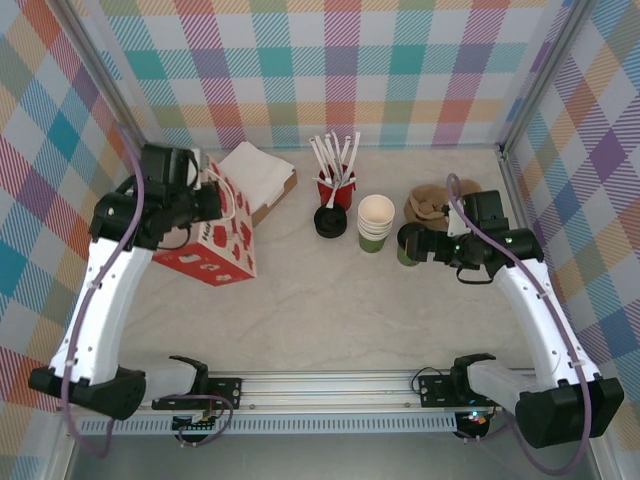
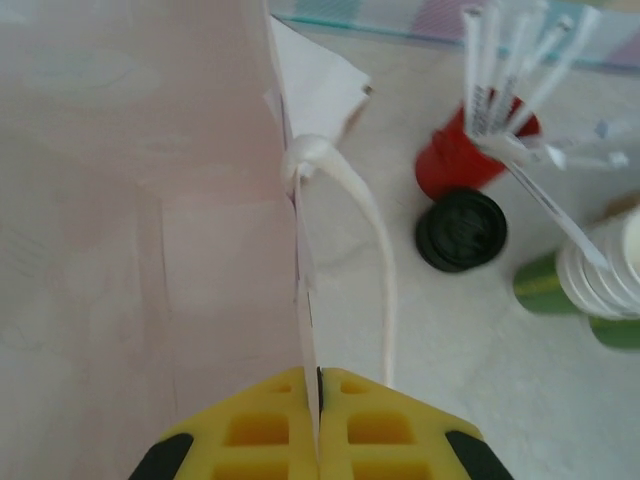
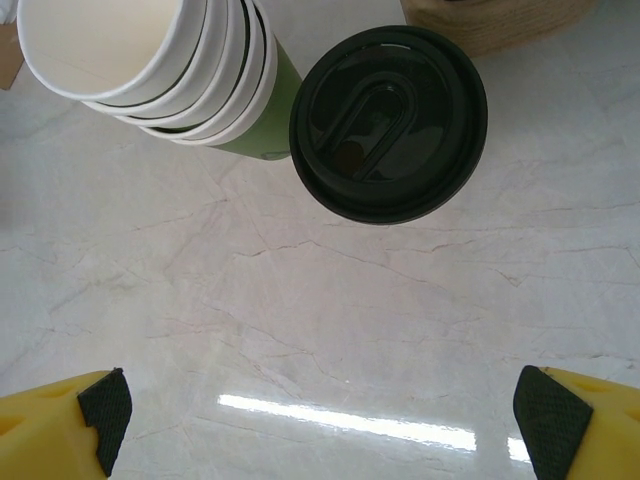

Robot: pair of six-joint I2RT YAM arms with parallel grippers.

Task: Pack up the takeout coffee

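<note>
Right gripper [image 3: 325,425] wide open, empty. Lidded coffee cup [image 3: 388,125] stands upright just ahead of it, beside the cup stack [image 3: 150,70]; right arm nearer. Left gripper [image 2: 318,400] clamped on the paper bag [image 2: 150,250] rim, probably holding the mouth open (view blurred).

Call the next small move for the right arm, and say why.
Probably ease the right tool forward until its open jaws straddle the black-lidded cup. The tool is wide open and points roughly at that cup, which stands ahead of it and is not yet between the jaws. The cup stack crowds one side. The left tool is shut on the edge of the paper bag.
</note>
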